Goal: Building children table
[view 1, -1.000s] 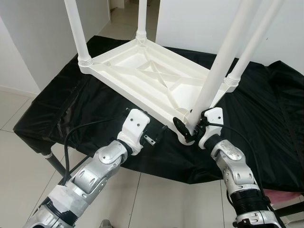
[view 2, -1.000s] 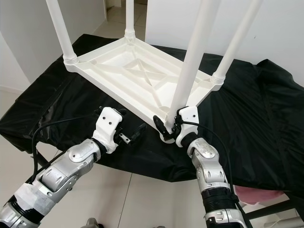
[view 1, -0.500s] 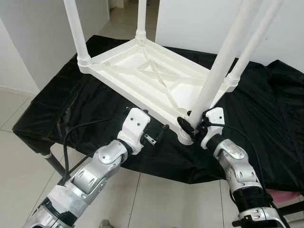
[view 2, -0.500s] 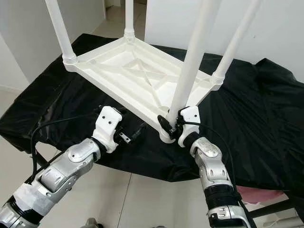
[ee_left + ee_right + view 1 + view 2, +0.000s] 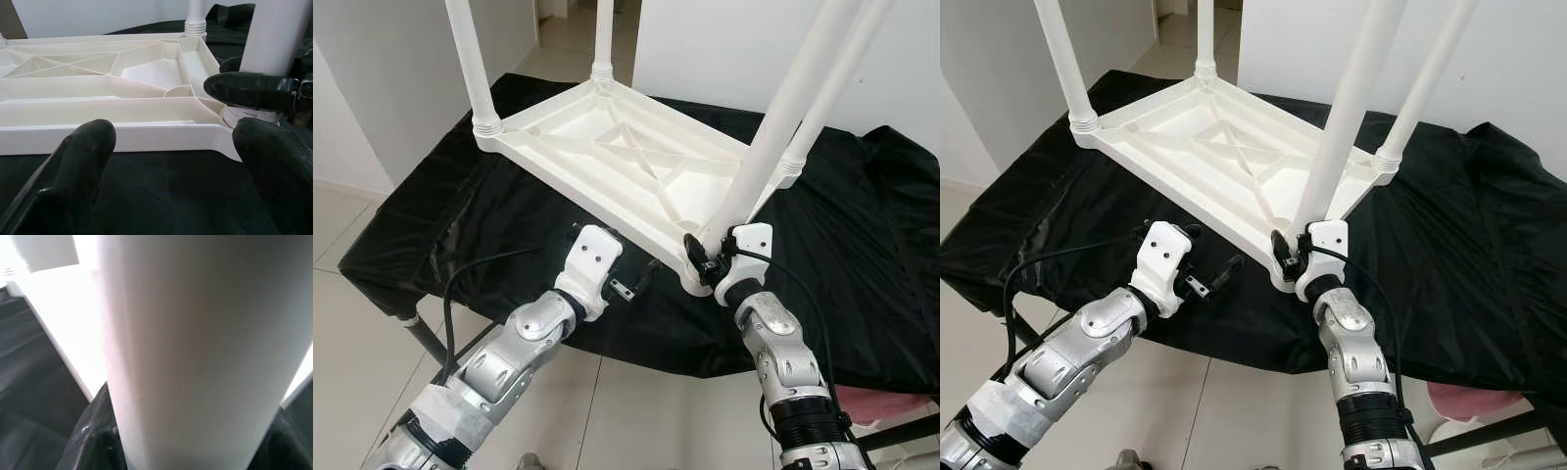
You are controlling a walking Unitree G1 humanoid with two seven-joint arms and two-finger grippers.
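On top of a black cloth (image 5: 862, 225) draped over a stand lies the white plastic children's table (image 5: 626, 157), flipped so its ribbed underside faces up, and by the look of it the build is close to finished: legs rise from all four corners, at roughly 10, 12, 2 and 5 o'clock around the top. Three of them sit in their threaded collars with nothing touching them. The fourth, the near leg (image 5: 773, 127) at 5 o'clock, is the one in hand; the right gripper (image 5: 707, 260) has its black fingers closed around its base, just above the corner socket, and the leg leans a little off plumb, so I judge it is being seated or twisted home, not yet fully tight. What seems left is firming up that joint and turning the table right way up. The left gripper (image 5: 631, 282) hovers above the cloth at about 7 o'clock of the tabletop, just beside the near rim (image 5: 146, 134), with its fingers (image 5: 78, 161) spread apart and holding nothing. The table is smooth, glossy moulded plastic, with diagonal stiffening ribs crossing its underside, and the legs are plain round tubes that run up past the top of the head views.
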